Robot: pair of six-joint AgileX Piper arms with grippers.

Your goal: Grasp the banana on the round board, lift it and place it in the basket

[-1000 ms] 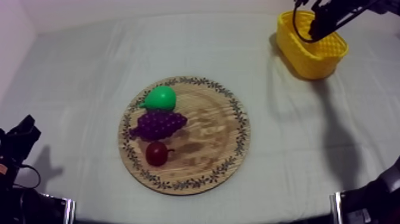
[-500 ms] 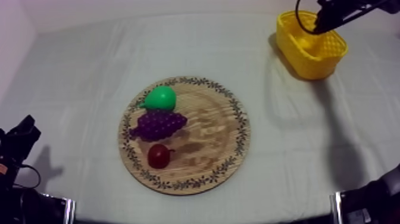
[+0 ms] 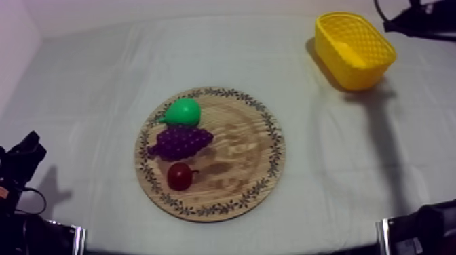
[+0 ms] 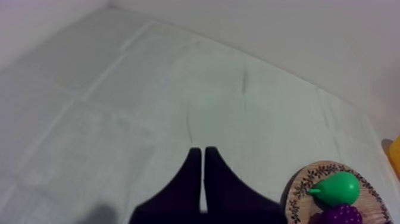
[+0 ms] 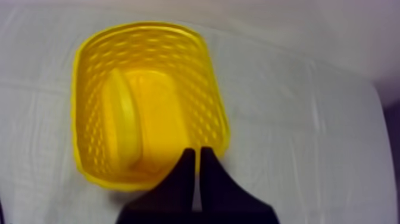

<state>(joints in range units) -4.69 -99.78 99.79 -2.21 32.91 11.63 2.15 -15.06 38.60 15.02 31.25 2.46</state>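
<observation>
Banana (image 5: 122,124) in basket (image 5: 215,110), near end effector (image 5: 197,150)

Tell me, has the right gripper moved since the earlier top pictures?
Yes. The right gripper has pulled away from over the yellow basket, out past the basket's right side.

A: Where do the cameras look from?
B: One slants down over the whole counter (image 3: 88,81). The right wrist one hangs near above the basket (image 5: 203,89); the left, low, shares the board (image 4: 300,184).
</observation>
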